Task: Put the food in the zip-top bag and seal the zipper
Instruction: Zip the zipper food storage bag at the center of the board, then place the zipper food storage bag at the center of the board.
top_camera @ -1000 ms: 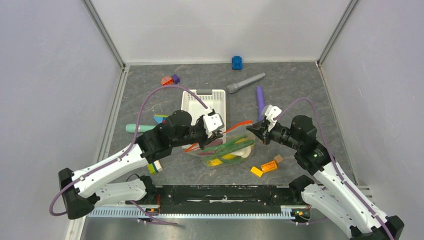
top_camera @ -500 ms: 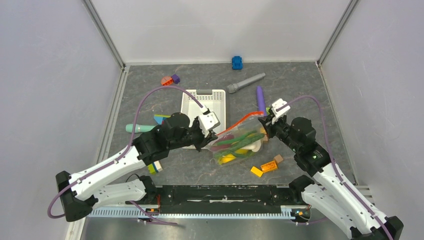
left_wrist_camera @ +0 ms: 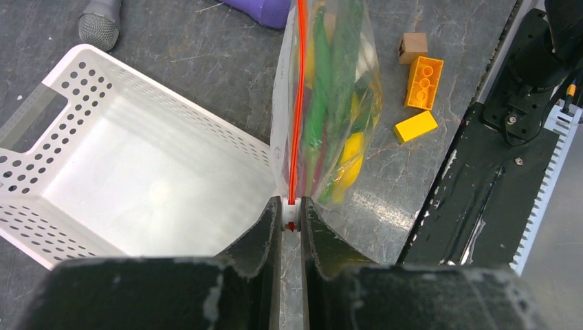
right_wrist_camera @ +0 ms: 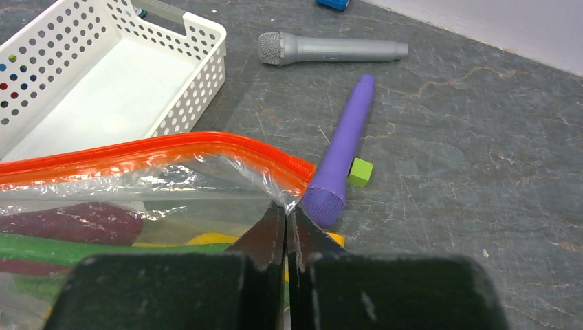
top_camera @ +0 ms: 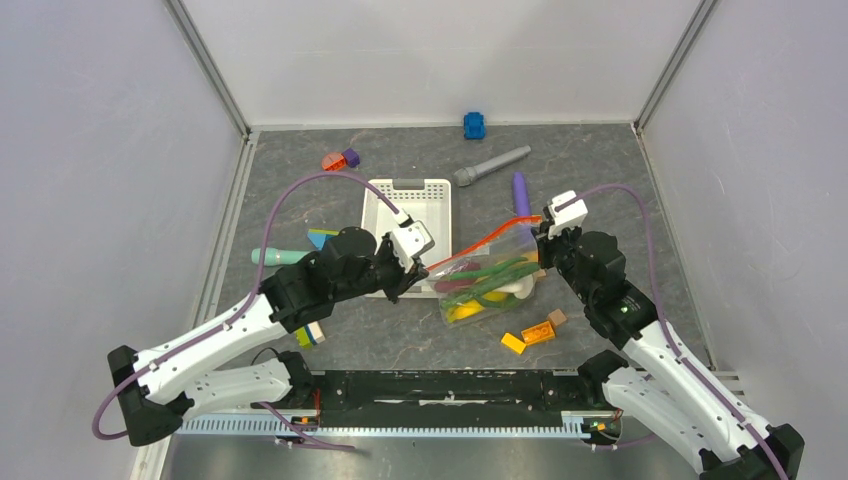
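Clear bag (top_camera: 490,290), food (left_wrist_camera: 323,117) inside, hangs stretched beside the basket (left_wrist_camera: 179,110). The left pincer (left_wrist_camera: 291,206) clamps the zipper (left_wrist_camera: 299,82) end and the right pincer (right_wrist_camera: 285,213) clamps the far corner film. Harder pulling could slip that thin film free, dumping the bag.

Food (top_camera: 490,281) in bag (top_camera: 480,256), right of basket (top_camera: 369,212)

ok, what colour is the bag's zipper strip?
The zipper is orange-red; the right wrist view shows it best.

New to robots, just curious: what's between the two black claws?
A clear plastic zip-top bag holding green and yellow toy food, its orange-red zipper strip spanning from left gripper to right gripper; the top view shows it.
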Motion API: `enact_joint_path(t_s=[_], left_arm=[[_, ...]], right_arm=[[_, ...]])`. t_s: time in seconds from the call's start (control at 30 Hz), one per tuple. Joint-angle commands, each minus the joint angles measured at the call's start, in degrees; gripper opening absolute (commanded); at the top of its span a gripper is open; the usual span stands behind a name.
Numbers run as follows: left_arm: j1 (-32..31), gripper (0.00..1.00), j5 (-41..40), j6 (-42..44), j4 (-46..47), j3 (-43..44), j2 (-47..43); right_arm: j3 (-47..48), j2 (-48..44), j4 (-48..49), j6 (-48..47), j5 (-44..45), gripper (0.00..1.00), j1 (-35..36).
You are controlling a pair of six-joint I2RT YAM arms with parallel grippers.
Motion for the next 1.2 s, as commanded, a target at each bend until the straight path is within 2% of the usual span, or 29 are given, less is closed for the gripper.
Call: enact_joint_path(t_s=[0.0,0.23,0.33,0.37,0.47,0.53,0.77,0.93,0.97,1.17], left_arm=[[0.2,0.16,-2.4,-2.0,-2.3,-0.4,-1.0],[0.2,0.14,-1.7,-1.5,-0.1,-1.1,-0.7],[0.2,0.14,-0.7,-0.7,1.8,-1.2,-0.2],[0.2,0.14,-0.2,-0.4,2.2,-1.2,0.0],[0.2,0.13,0.7,0.5,2.7,-0.5,0.6],[0.2,0.13,1.1,1.2,2.7,-0.2,0.8],[0.2,0.13,3.7,3.4,3.9,-0.6,-0.2],[0.2,0.14,8.6,5.0,4.5,-1.1,-1.5],[0.2,0.14,9.9,5.6,4.5,-1.3,-1.8],[0.2,0.14,10.1,8.0,5.5,-2.8,-4.1]], right_arm=[[0.0,-0.8,1.3,-0.6,8.9,0.0,-0.7],[0.2,-0.3,0.7,-1.7,5.6,0.0,-0.7],[0.5,1.0,-0.5,-4.8,-3.5,0.01,-0.8],[0.5,1.5,-0.9,-5.9,-7.9,0.04,-0.7],[1.1,1.9,-1.6,-6.9,-15.0,0.64,-0.7],[1.4,0.6,-1.4,-7.7,-16.5,0.97,-0.7],[3.1,-6.0,0.5,-12.1,-19.6,0.98,-0.7],[8.8,-4.5,-3.6,-17.7,-19.6,0.98,-0.7],[10.6,-3.7,-5.1,-19.5,-21.7,0.98,-0.7],[19.6,3.8,-17.3,-33.3,-47.9,0.98,-0.8]])
